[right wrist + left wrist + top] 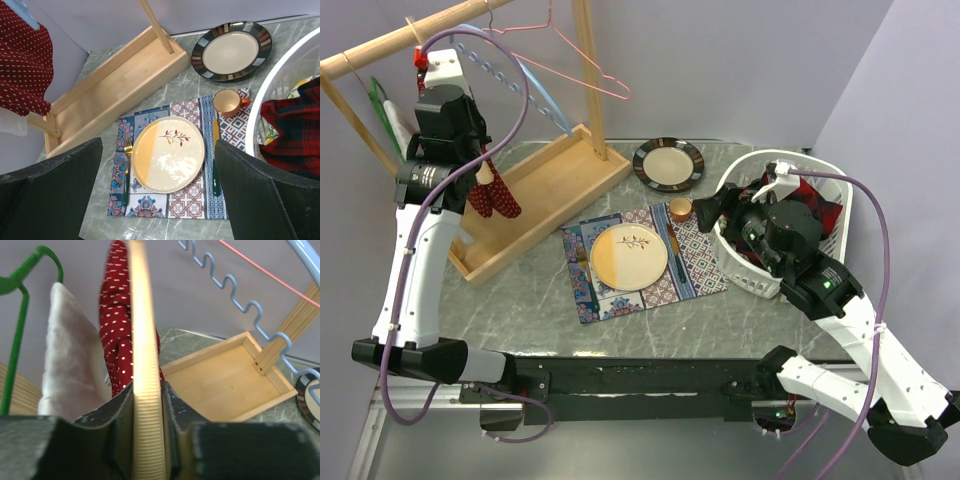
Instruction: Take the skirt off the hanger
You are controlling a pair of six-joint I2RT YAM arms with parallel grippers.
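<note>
The skirt point(117, 320) is red with white dots and hangs from the rack, just behind a cream ribbed hanger bar point(145, 340). My left gripper point(147, 390) is shut on that bar, with both pads pressed flat against its sides. From above, the left gripper point(478, 175) sits under the wooden rod point(390, 45), and the skirt point(498, 197) dangles right below it. My right gripper point(157, 145) is open and holds nothing. It hovers by the basket's left rim point(715, 205), far from the skirt point(25, 60).
A green hanger point(20, 315) with white cloth point(70, 355), a blue wavy hanger point(235, 295) and a pink wire hanger point(585, 60) share the rod. The rack's wooden tray base point(555, 180) lies below. A placemat point(690, 255) holds a plate point(628, 256) and cup point(679, 207). A dark plate point(668, 163) and a white basket point(800, 160) are at the right.
</note>
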